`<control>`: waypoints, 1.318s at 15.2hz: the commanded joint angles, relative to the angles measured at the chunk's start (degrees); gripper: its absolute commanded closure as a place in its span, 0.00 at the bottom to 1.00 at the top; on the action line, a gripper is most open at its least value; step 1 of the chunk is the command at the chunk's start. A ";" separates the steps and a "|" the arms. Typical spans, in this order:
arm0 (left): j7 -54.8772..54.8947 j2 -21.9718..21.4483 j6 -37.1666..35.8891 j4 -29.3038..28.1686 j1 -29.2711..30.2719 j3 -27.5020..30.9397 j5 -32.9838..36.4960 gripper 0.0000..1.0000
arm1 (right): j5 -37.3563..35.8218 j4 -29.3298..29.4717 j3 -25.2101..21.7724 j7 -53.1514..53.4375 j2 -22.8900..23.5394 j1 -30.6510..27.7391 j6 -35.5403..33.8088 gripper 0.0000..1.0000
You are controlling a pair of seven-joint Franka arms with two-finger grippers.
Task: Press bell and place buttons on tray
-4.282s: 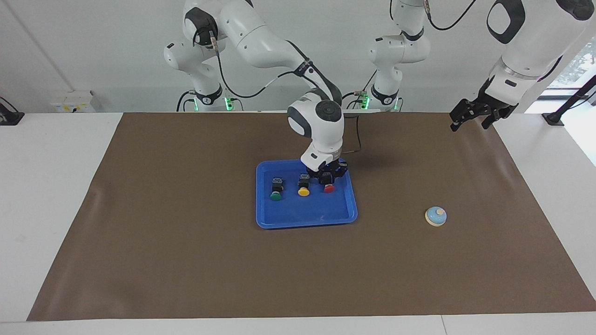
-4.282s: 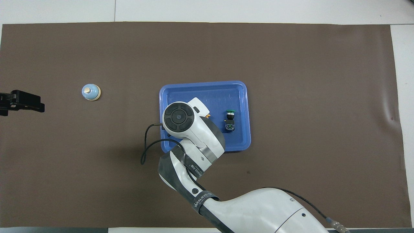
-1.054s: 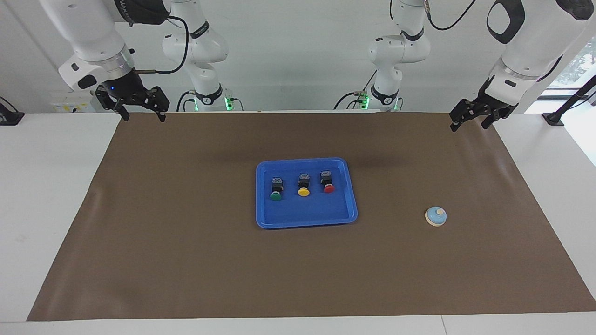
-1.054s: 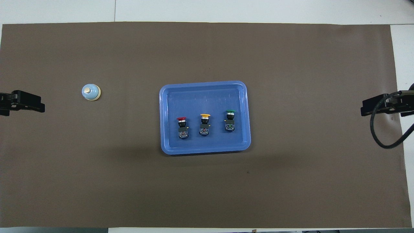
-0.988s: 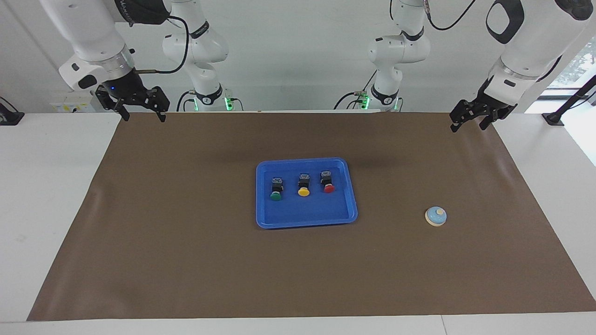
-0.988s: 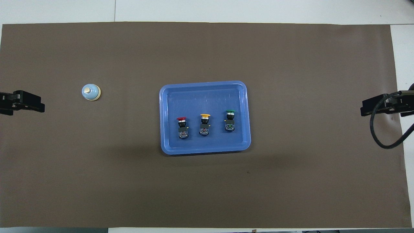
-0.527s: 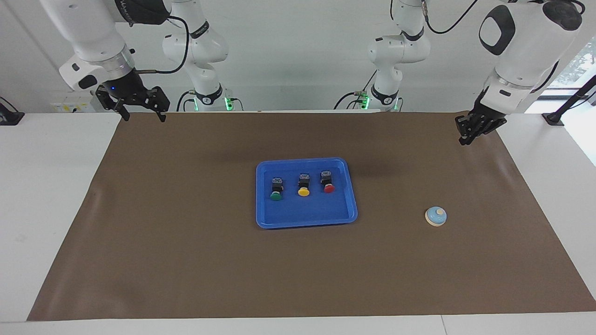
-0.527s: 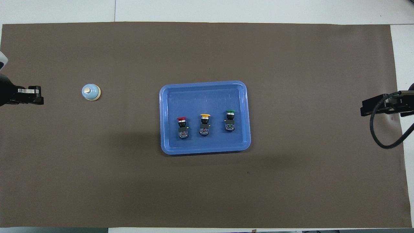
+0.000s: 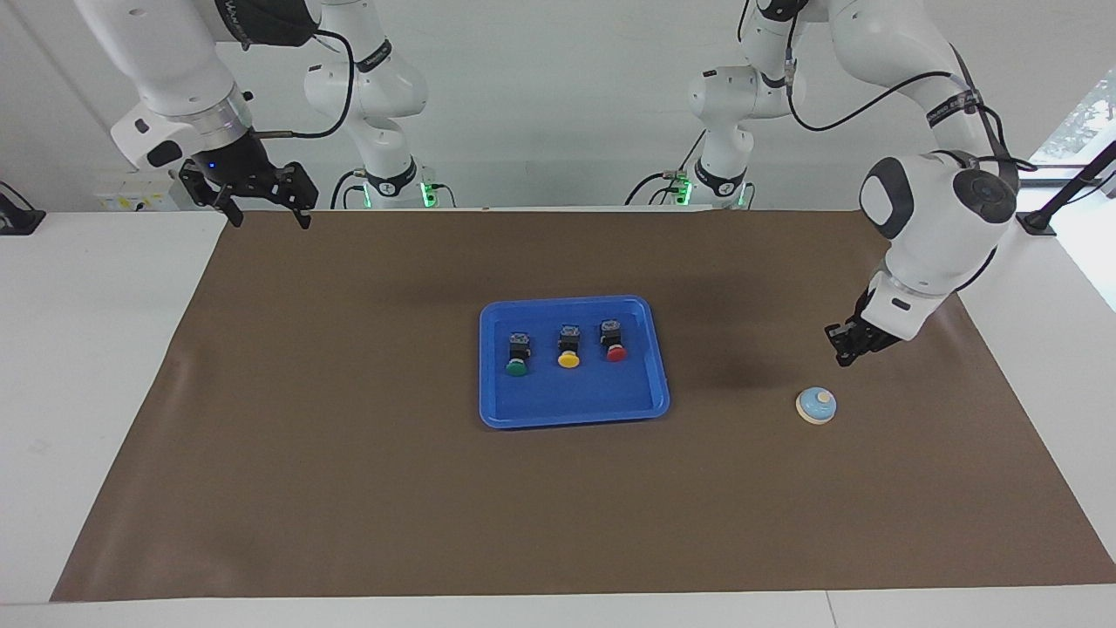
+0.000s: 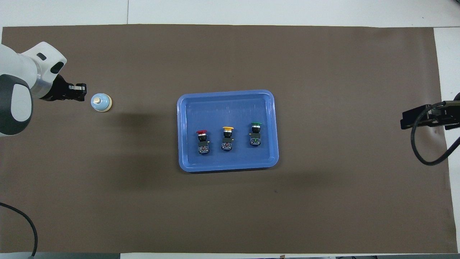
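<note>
Just then my left gripper (image 9: 840,358) hung with fingertips pinched together over the brown mat (image 9: 349,488), holding nothing, the bell (image 9: 816,406) just beside and below it, untouched. In the middle of the mat, the blue tray (image 9: 645,403) held the red button (image 9: 615,341), yellow button (image 9: 568,347) and green button (image 9: 517,355). My right gripper (image 9: 261,214) waited, fingers spread, over the mat's side edge.

3 buttons (image 9: 568,344): 1 red (image 9: 614,339), 1 yellow (image 9: 568,346), 1 green (image 9: 518,354). 1 tray (image 9: 574,408). 1 bell (image 9: 816,406). 1 brown mat (image 9: 349,488). 2 grippers: left gripper (image 9: 841,347), right gripper (image 9: 261,209).
</note>
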 commanded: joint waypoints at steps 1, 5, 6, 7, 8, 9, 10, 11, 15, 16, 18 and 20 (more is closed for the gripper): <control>1.84 1.48 2.71 -0.32 0.30 0.33 0.38 1.00 | -0.18 -1.27 0.79 -1.31 -1.14 -1.16 0.37 0.00; 2.55 4.37 5.00 -0.15 0.21 0.50 0.38 1.00 | -0.18 -1.27 0.79 -1.31 -1.14 -1.16 0.37 0.00; 2.55 5.08 5.53 -0.23 0.21 0.50 0.38 1.00 | -0.18 -1.27 0.79 -1.22 -1.14 -1.16 0.37 0.00; 2.64 5.43 5.88 -0.24 0.21 0.59 0.38 1.00 | -0.18 -1.27 0.79 -1.31 -1.14 -1.16 0.37 0.00; 2.64 5.52 5.97 -0.32 0.30 0.50 0.38 1.00 | -0.18 -1.27 0.79 -1.31 -1.14 -1.16 0.37 0.00; 2.64 5.61 6.15 -0.32 0.30 0.59 0.38 1.00 | -0.18 -1.27 0.79 -1.31 -1.14 -1.16 0.37 0.00; 2.64 5.87 6.32 -0.41 0.30 0.50 0.38 1.00 | -0.18 -1.27 0.79 -1.22 -1.14 -1.16 0.37 0.00; 2.64 5.96 7.02 -0.59 0.30 0.50 0.38 1.00 | -0.18 -1.27 0.79 -1.31 -1.14 -1.16 0.37 0.00; 2.64 5.96 13.52 -5.32 0.13 0.59 0.38 1.00 | -0.18 -1.27 0.79 -1.31 -1.14 -1.16 0.37 0.00; 2.64 6.05 14.49 -5.77 0.21 0.59 0.38 1.00 | -0.18 -1.18 0.79 -1.22 -1.14 -1.16 0.37 0.00; 2.73 6.67 14.41 -5.51 0.39 0.68 0.38 1.00 | -0.18 -1.27 0.79 -1.22 -1.14 -1.16 0.37 0.00; 2.82 6.32 12.14 -4.63 0.39 0.85 0.47 1.00 | -0.18 -1.27 0.79 -1.31 -1.14 -1.16 0.37 0.00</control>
